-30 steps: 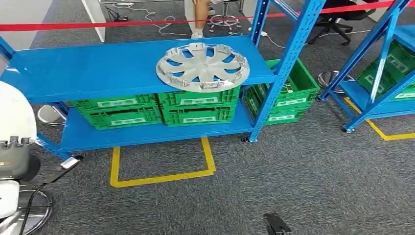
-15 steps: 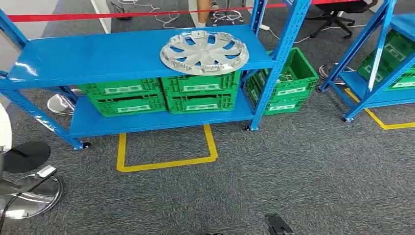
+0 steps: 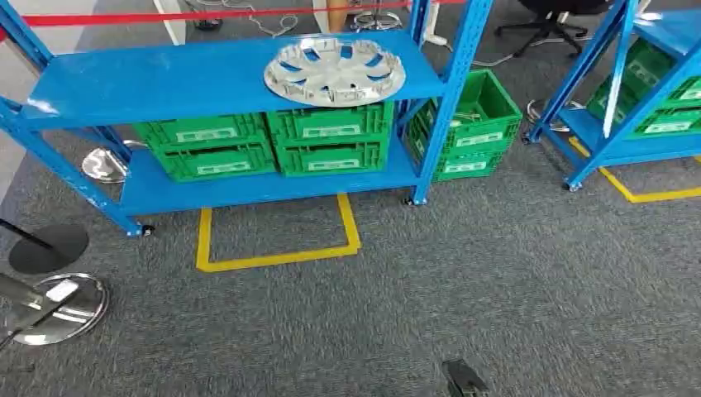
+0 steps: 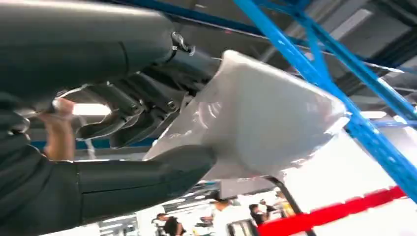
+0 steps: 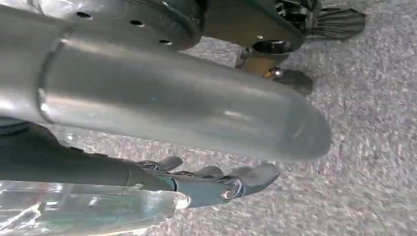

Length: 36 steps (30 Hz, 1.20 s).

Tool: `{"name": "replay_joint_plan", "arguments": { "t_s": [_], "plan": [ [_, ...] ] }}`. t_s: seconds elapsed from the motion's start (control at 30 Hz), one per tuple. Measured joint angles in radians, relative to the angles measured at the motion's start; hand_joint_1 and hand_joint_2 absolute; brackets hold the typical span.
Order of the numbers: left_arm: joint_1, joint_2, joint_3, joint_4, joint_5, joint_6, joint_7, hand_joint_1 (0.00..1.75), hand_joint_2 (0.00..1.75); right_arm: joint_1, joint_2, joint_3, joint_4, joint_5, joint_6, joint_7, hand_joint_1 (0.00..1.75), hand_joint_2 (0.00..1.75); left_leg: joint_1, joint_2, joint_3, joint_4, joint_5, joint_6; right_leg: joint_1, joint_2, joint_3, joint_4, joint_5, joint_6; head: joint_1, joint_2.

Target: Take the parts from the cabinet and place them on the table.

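A blue shelf rack [image 3: 124, 87] stands across grey carpet, green crates [image 3: 207, 145] on its lower level and a silver wheel cover [image 3: 335, 70] lying flat on the top shelf, toward its right end, untouched. The left hand [image 4: 147, 118] grips a white, plastic-wrapped part [image 4: 265, 118]; whether the right hand [image 5: 216, 182] holds anything cannot be told, though its fingers lie stretched out beside clear wrapping. Apparently the robot is carrying a part; next it needs to find the table and set it down.
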Motion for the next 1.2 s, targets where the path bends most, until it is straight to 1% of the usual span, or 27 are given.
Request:
{"name": "replay_joint_plan", "arguments": {
  "t_s": [0.03, 0.07, 0.1, 0.13, 0.17, 0.2, 0.23, 0.27, 0.33, 0.37, 0.4, 0.43, 0.47, 0.53, 0.57, 0.6, 0.63, 0.7, 0.73, 0.77, 0.8, 0.87, 0.9, 0.93, 1.07, 1.13, 1.2],
  "plan": [
    [0.004, -0.001, 0.003, 0.0, 0.0, 0.002, -0.001, 1.75, 1.75, 0.002, 0.0, 0.0, 0.0, 0.0, 0.0, 0.001, 0.0, 0.0, 0.004, 0.0, -0.003, -0.006, 0.012, -0.008, 0.004, 0.0, -0.007, 0.002, 0.009, -0.009, -0.001, 0.0],
    [0.016, -0.002, 0.003, 0.0, 0.0, 0.004, -0.001, 1.75, 1.75, 0.006, 0.0, 0.0, 0.0, 0.0, 0.0, 0.003, 0.0, 0.0, 0.007, -0.001, -0.011, -0.005, 0.011, -0.013, -0.004, -0.005, -0.017, -0.004, 0.025, -0.023, -0.001, 0.0],
    [0.028, -0.004, 0.004, 0.0, 0.0, 0.005, -0.002, 1.75, 1.75, 0.007, 0.0, 0.0, 0.0, 0.0, 0.0, 0.004, 0.0, 0.0, 0.004, 0.0, -0.019, 0.011, -0.037, -0.012, -0.002, -0.006, -0.02, -0.003, 0.036, -0.032, -0.002, 0.0],
    [0.034, -0.004, 0.008, 0.0, 0.0, 0.007, -0.004, 1.75, 1.75, 0.01, 0.0, -0.001, 0.0, 0.0, 0.0, 0.005, 0.0, 0.0, 0.002, 0.0, -0.037, 0.07, -0.114, -0.01, -0.001, -0.008, -0.038, -0.001, 0.051, -0.043, -0.008, 0.0],
    [0.035, -0.004, 0.015, 0.0, 0.0, 0.008, -0.006, 1.75, 1.75, 0.009, 0.0, -0.002, 0.0, 0.0, 0.0, 0.005, 0.0, 0.0, 0.0, 0.0, -0.058, 0.153, -0.181, -0.01, 0.002, -0.008, -0.056, -0.001, 0.064, -0.045, -0.008, 0.0],
    [0.035, -0.005, 0.022, 0.0, 0.0, 0.01, -0.006, 1.75, 1.75, 0.008, 0.0, -0.002, 0.0, 0.0, 0.0, 0.005, 0.0, 0.0, -0.002, 0.0, -0.076, 0.235, -0.226, -0.01, 0.006, -0.01, -0.073, -0.001, 0.079, -0.049, -0.008, 0.0],
    [0.035, -0.005, 0.028, 0.0, 0.0, 0.011, -0.006, 1.75, 1.75, 0.007, 0.0, -0.002, 0.0, 0.0, 0.0, 0.005, 0.0, 0.0, -0.006, 0.0, -0.084, 0.3, -0.245, -0.009, 0.009, -0.01, -0.089, 0.0, 0.092, -0.052, -0.008, 0.0],
    [0.036, -0.006, 0.029, 0.0, 0.0, 0.011, -0.006, 1.75, 1.75, 0.008, 0.0, -0.002, 0.0, 0.001, 0.0, 0.005, 0.0, 0.0, -0.011, 0.0, -0.076, 0.334, -0.227, -0.005, 0.011, -0.011, -0.108, 0.001, 0.106, -0.052, -0.008, 0.0],
    [0.04, -0.007, 0.034, 0.0, 0.0, 0.013, -0.014, 1.75, 1.75, 0.008, 0.0, -0.002, 0.0, 0.001, 0.0, 0.005, 0.0, 0.0, -0.02, 0.0, -0.015, 0.29, -0.148, 0.004, 0.013, -0.012, -0.144, 0.003, 0.129, -0.052, -0.007, 0.0],
    [0.043, -0.008, 0.045, 0.0, 0.0, 0.014, -0.03, 1.75, 1.75, 0.008, 0.001, -0.002, 0.0, 0.001, 0.0, 0.005, 0.0, 0.0, -0.024, 0.0, 0.037, 0.229, -0.123, 0.01, 0.014, -0.012, -0.161, 0.006, 0.14, -0.051, -0.008, 0.0],
    [0.047, -0.01, 0.061, 0.0, 0.0, 0.016, -0.048, 1.75, 1.75, 0.007, 0.001, -0.002, 0.0, 0.002, 0.0, 0.005, 0.0, 0.0, -0.029, 0.002, 0.106, 0.146, -0.143, 0.018, 0.014, -0.012, -0.174, 0.011, 0.152, -0.049, -0.008, 0.0],
    [0.05, -0.011, 0.077, 0.0, 0.0, 0.017, -0.06, 1.75, 1.75, 0.007, 0.002, -0.002, 0.0, 0.003, 0.0, 0.004, 0.0, 0.0, -0.034, 0.003, 0.197, 0.036, -0.179, 0.02, 0.021, -0.01, -0.183, 0.018, 0.157, -0.044, -0.008, 0.0],
    [0.051, -0.012, 0.095, 0.0, 0.0, 0.019, -0.069, 1.75, 1.75, 0.008, 0.002, -0.002, 0.0, 0.005, 0.0, 0.004, 0.0, 0.0, -0.033, 0.006, 0.219, -0.025, -0.212, 0.028, 0.023, -0.011, -0.188, 0.021, 0.169, -0.041, -0.006, 0.0],
    [0.067, -0.016, 0.119, 0.0, 0.0, 0.026, -0.077, 1.75, 1.75, 0.01, 0.002, -0.002, 0.0, 0.008, 0.0, 0.003, 0.0, 0.0, -0.039, 0.005, 0.205, -0.012, -0.197, 0.036, 0.017, -0.012, -0.19, 0.013, 0.192, -0.033, -0.003, 0.0],
    [0.074, -0.019, 0.126, 0.0, 0.0, 0.027, -0.077, 1.75, 1.75, 0.012, 0.001, -0.002, 0.0, 0.008, 0.0, 0.003, 0.0, 0.0, -0.032, 0.006, 0.201, -0.015, -0.185, 0.043, 0.02, -0.011, -0.193, 0.013, 0.198, -0.027, -0.002, 0.0],
    [0.074, -0.021, 0.13, 0.0, 0.0, 0.027, -0.08, 1.75, 1.75, 0.015, -0.001, -0.002, 0.0, 0.01, 0.0, 0.003, 0.0, 0.0, -0.03, 0.009, 0.195, -0.015, -0.176, 0.047, 0.016, -0.009, -0.208, 0.027, 0.176, -0.017, -0.003, 0.0],
    [0.077, -0.023, 0.135, 0.0, 0.0, 0.03, -0.084, 1.75, 1.75, 0.016, -0.001, -0.002, 0.001, 0.013, 0.0, 0.003, 0.0, 0.0, -0.027, 0.008, 0.186, -0.015, -0.168, 0.055, 0.013, -0.01, -0.224, 0.079, 0.127, -0.006, 0.0, 0.0],
    [0.086, -0.023, 0.148, 0.0, 0.0, 0.034, -0.088, 1.75, 1.75, 0.014, 0.001, -0.001, 0.001, 0.02, 0.0, 0.002, 0.0, 0.0, -0.025, 0.007, 0.165, -0.014, -0.149, 0.054, -0.001, -0.01, -0.285, 0.255, 0.027, 0.011, 0.0, 0.0],
    [0.091, -0.023, 0.155, 0.0, 0.0, 0.035, -0.091, 1.75, 1.75, 0.014, 0.001, 0.0, 0.001, 0.025, -0.003, 0.0, 0.0, 0.0, -0.024, 0.006, 0.153, -0.013, -0.14, 0.052, -0.007, -0.011, -0.304, 0.325, -0.005, 0.016, -0.001, 0.0],
    [0.097, -0.023, 0.16, 0.0, 0.0, 0.036, -0.093, 1.75, 1.75, 0.014, 0.001, 0.002, 0.001, 0.029, -0.008, 0.0, 0.0, 0.0, -0.023, 0.003, 0.145, -0.013, -0.134, 0.048, -0.012, -0.011, -0.301, 0.346, -0.014, 0.02, 0.0, 0.0],
    [0.104, -0.022, 0.166, 0.0, 0.0, 0.039, -0.095, 1.75, 1.75, 0.015, 0.001, 0.003, 0.001, 0.032, -0.013, 0.0, 0.0, 0.0, -0.02, -0.002, 0.139, -0.013, -0.128, 0.042, -0.016, -0.011, -0.272, 0.322, -0.003, 0.022, -0.001, 0.0],
    [0.114, -0.018, 0.183, 0.0, 0.0, 0.043, -0.103, 1.75, 1.75, 0.016, 0.001, 0.007, 0.001, 0.042, -0.016, 0.0, 0.0, 0.0, -0.012, -0.015, 0.131, -0.012, -0.12, 0.029, -0.024, -0.004, -0.146, 0.149, 0.054, 0.028, 0.0, 0.0],
    [0.115, -0.017, 0.193, 0.0, 0.0, 0.044, -0.107, 1.75, 1.75, 0.016, 0.001, 0.011, 0.001, 0.046, -0.017, 0.0, 0.0, 0.0, -0.008, -0.019, 0.129, -0.01, -0.117, 0.024, -0.033, 0.029, -0.081, 0.054, 0.071, 0.033, 0.0, 0.0],
    [0.115, -0.013, 0.204, 0.0, 0.0, 0.047, -0.108, 1.75, 1.75, 0.015, 0.001, 0.014, 0.002, 0.047, -0.018, 0.0, 0.0, 0.0, -0.009, -0.022, 0.116, -0.009, -0.114, 0.016, -0.036, 0.073, -0.049, 0.019, 0.048, 0.036, 0.0, 0.0],
    [0.135, -0.007, 0.228, 0.0, 0.0, 0.057, -0.115, 1.75, 1.75, 0.018, 0.002, 0.019, 0.002, 0.052, -0.027, -0.001, 0.0, 0.0, 0.002, -0.058, 0.099, -0.011, -0.091, -0.014, -0.023, 0.028, -0.07, 0.021, 0.064, 0.001, -0.003, 0.0],
    [0.15, 0.0, 0.238, 0.0, 0.0, 0.061, -0.12, 1.75, 1.75, 0.016, 0.002, 0.021, 0.002, 0.055, -0.029, -0.002, 0.0, 0.0, 0.0, -0.023, 0.072, 0.036, -0.137, -0.014, -0.024, 0.008, -0.071, 0.01, 0.072, -0.016, -0.006, 0.0],
    [0.154, 0.001, 0.251, 0.0, 0.0, 0.069, -0.125, 1.75, 1.75, 0.016, 0.002, 0.023, 0.002, 0.056, -0.029, -0.002, 0.0, 0.0, -0.005, -0.015, -0.001, 0.192, -0.219, -0.016, -0.021, -0.015, -0.079, 0.01, 0.076, -0.025, -0.006, 0.0]
  ]
}}
